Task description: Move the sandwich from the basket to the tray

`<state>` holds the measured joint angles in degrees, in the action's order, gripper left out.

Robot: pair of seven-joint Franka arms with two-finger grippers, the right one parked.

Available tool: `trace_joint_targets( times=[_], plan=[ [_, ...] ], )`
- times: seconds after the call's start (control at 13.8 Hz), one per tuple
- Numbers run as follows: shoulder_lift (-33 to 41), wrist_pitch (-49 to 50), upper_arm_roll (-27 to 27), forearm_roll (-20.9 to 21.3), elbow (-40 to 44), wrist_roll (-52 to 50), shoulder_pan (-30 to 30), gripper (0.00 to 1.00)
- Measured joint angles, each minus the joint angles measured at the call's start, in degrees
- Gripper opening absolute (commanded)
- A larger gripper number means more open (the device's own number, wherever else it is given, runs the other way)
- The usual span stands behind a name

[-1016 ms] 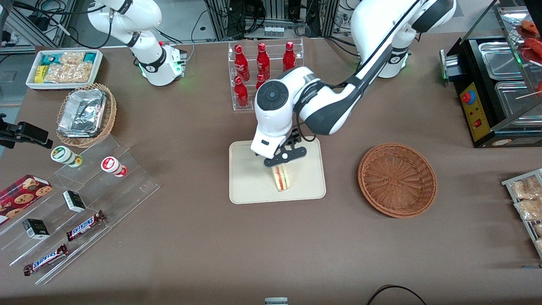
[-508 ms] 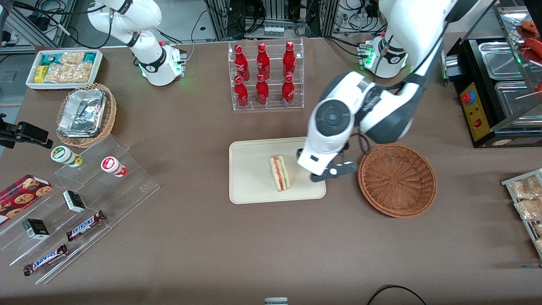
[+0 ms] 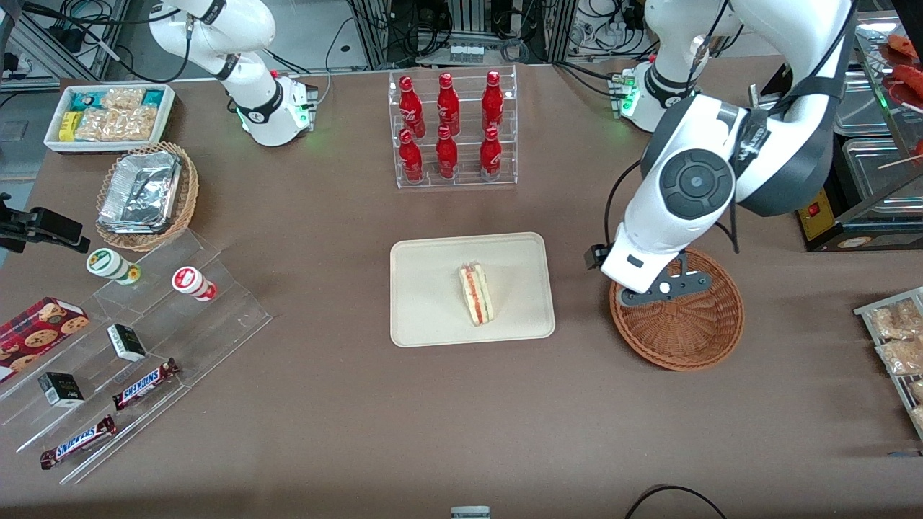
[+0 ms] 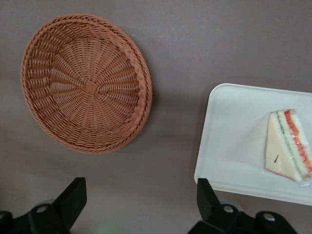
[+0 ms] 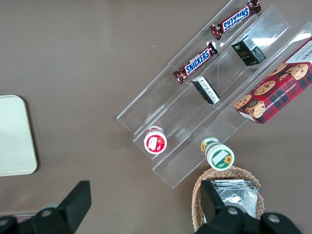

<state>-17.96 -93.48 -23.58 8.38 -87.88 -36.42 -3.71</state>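
- Fingers point(image 4: 72, 197) spread wide, gripping nothing; the gripper point(image 3: 652, 295) hangs above the basket point(image 3: 692, 339) (fingertips hidden by the wrist in front view).
- Sandwich point(image 3: 477, 294) lies on the tray point(image 3: 425, 303).

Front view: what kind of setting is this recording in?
Probably a lab mock-up of a snack counter: cola bottles in a clear rack, Snickers bars on acrylic steps, cable racks past the table. The gripper hangs open above the basket.
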Motion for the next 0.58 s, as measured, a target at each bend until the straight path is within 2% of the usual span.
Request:
trace_joint_targets(
  times=[0.29, 0.58],
  plan=[
    [3.99, 3.49, 0.82, -3.43, -1.33, 13.59, 5.97, 1.00],
    [9.87, 10.90, 10.07, -7.55, -1.60, 30.79, 6.82, 1.00]
  ],
)
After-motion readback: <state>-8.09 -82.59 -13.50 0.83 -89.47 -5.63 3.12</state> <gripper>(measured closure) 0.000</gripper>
